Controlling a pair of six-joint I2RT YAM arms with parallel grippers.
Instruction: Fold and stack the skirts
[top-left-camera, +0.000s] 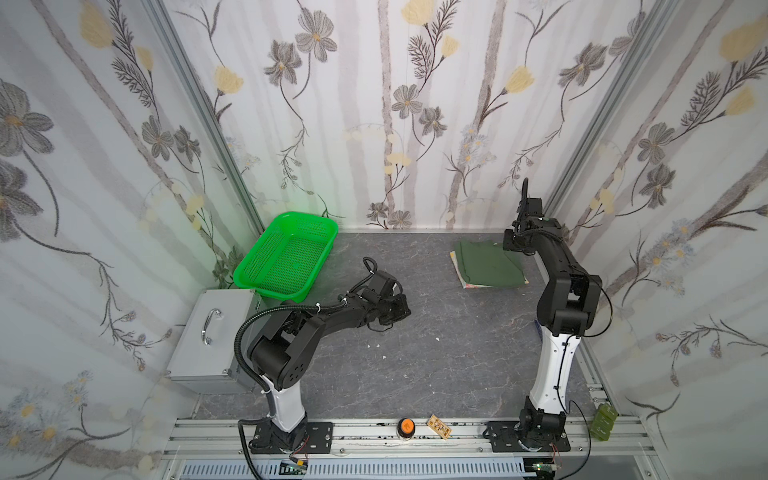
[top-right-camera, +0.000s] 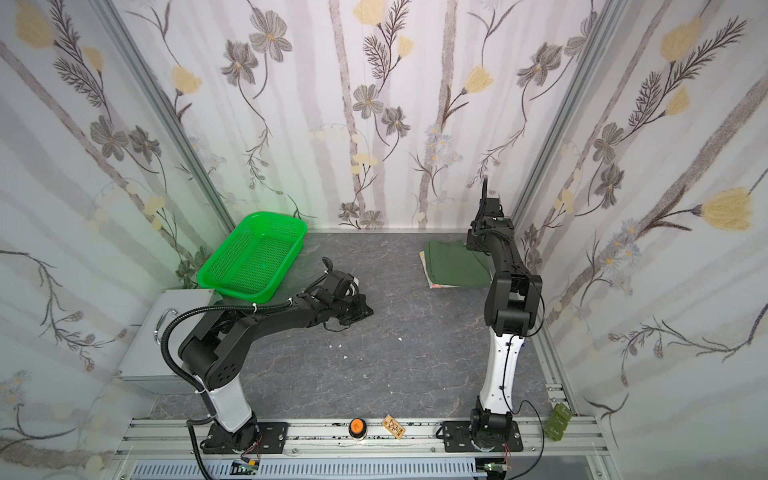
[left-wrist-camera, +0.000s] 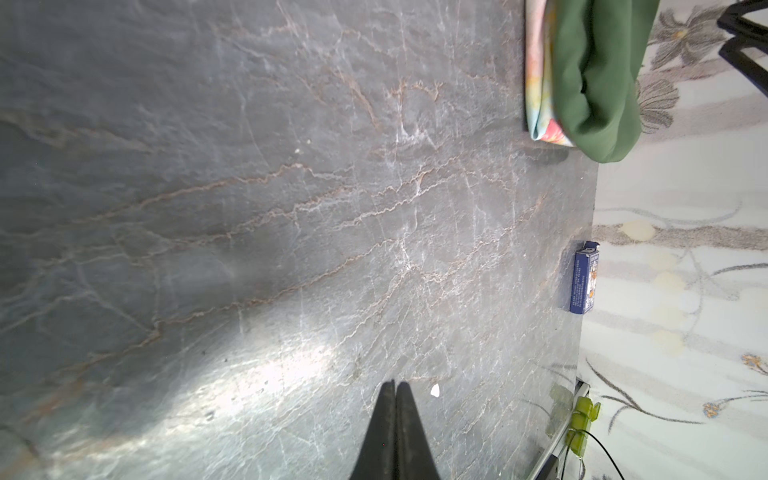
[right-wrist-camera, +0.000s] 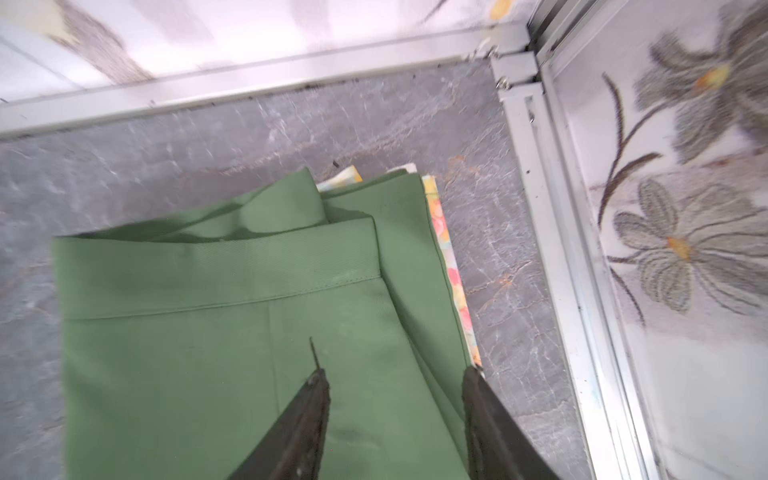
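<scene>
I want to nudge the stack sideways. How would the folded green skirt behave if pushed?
Likely floppy: the green skirt shows soft folds and a rumpled edge, so it would probably bunch rather than slide whole. It lies on the floral skirt, so a push may skew that too.

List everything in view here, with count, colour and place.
olive skirt: 1, dark green, back right, on top of floral skirt
floral skirt: 1, pastel yellow-pink, under olive skirt, edges showing
basket: 1, bright green, back left, empty
metal box: 1, grey, left edge
button: 1, orange, front rail
circuit board: 1, tan, beside button
small box: 1, blue, right table edge
table: 1, grey marble
left gripper: 1, black, shut, above table
right gripper: 1, black, open, over the stack
</scene>
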